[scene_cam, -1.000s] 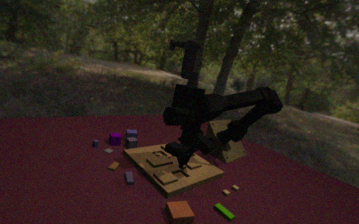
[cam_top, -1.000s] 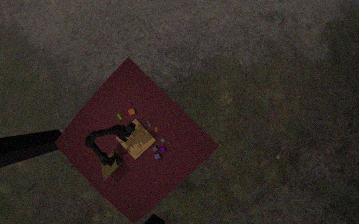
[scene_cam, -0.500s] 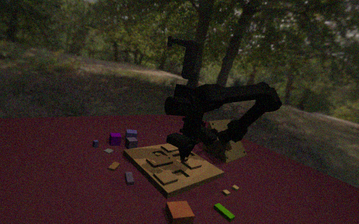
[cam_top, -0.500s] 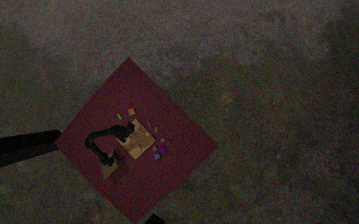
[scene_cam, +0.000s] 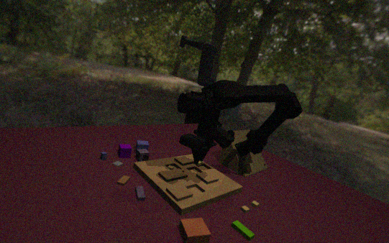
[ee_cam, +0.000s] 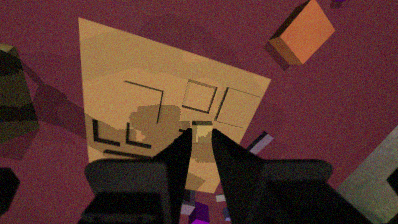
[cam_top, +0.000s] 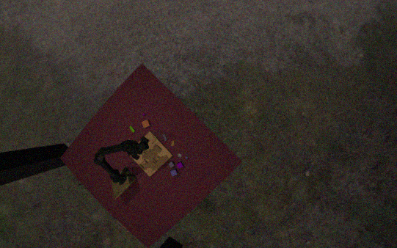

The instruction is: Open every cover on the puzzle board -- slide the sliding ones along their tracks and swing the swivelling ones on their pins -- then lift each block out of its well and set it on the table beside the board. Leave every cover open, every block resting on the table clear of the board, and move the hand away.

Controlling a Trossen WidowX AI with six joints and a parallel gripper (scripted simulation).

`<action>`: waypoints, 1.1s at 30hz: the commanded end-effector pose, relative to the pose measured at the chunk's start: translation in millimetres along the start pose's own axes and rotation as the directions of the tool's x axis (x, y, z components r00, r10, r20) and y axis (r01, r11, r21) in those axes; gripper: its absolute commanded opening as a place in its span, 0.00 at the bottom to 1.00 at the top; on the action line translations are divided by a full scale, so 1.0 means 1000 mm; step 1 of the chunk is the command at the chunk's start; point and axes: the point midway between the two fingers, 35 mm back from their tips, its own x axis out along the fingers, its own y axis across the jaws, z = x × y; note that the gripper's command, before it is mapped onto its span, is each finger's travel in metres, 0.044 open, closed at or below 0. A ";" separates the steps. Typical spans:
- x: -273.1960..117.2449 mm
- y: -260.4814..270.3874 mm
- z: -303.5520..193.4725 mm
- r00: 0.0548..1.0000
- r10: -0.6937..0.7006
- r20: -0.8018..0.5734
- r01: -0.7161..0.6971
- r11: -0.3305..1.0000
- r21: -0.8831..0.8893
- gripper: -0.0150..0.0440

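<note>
The wooden puzzle board (cam_top: 155, 168) (scene_cam: 228, 185) (ee_cam: 107, 52) lies flat. Dark slots and edges mark its top. A raised panel (scene_cam: 172, 175) shows in the exterior view, and a square outlined panel (ee_cam: 199, 96) in the wrist view. I cannot tell which covers are open. My gripper (scene_cam: 198, 163) (ee_cam: 201, 132) is above the board, shut on a small tan block (ee_cam: 202, 132), partly hidden by the fingers. Two small yellow blocks (scene_cam: 245, 208) (scene_cam: 255, 203) lie on the table beside the board.
On the table are an orange block (cam_top: 145, 123) (scene_cam: 195, 227) (ee_cam: 309, 30), a green bar (cam_top: 131, 129) (scene_cam: 243, 230), a grey bar (scene_cam: 140, 193) (ee_cam: 260, 143), a brown flat piece (scene_cam: 124, 180) and a purple cube (scene_cam: 125, 151). Bluish and grey cubes stand near the purple one.
</note>
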 end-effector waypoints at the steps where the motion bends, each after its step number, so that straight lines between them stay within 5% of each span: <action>1: 0.000 0.003 -0.015 1.000 0.006 -0.006 -0.006 1.000 0.005 0.39; 33: -0.011 0.048 -0.132 0.999 0.011 -0.045 -0.011 1.000 0.014 0.39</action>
